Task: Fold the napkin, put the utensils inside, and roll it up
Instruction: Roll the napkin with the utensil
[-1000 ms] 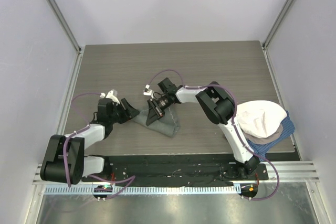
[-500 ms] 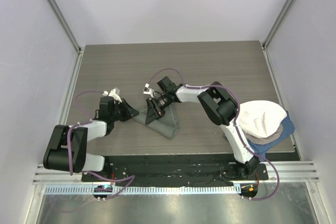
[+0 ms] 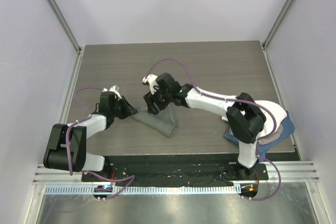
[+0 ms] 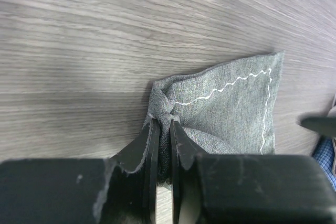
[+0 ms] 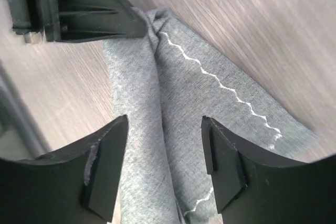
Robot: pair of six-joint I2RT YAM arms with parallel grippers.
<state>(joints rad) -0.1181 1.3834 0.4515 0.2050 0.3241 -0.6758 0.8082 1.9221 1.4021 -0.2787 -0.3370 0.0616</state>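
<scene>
The grey-green napkin lies folded and partly rolled on the table, its pale stitched hem showing. My left gripper is shut on the napkin's bunched left corner. In the left wrist view the cloth fills the narrow gap between the left gripper's fingers. My right gripper hovers open just above the napkin, straddling its rolled ridge without touching it. It sits at the napkin's far edge in the top view. No utensils are in view.
A cream-white cloth lies on a blue checked cloth at the table's right edge, partly behind the right arm's elbow. The left gripper's body sits close ahead of the right fingers.
The left gripper has shut on the napkin's left corner. The right gripper has opened, let go of the cloth and lifted slightly, its elbow swinging right over the white cloth.
</scene>
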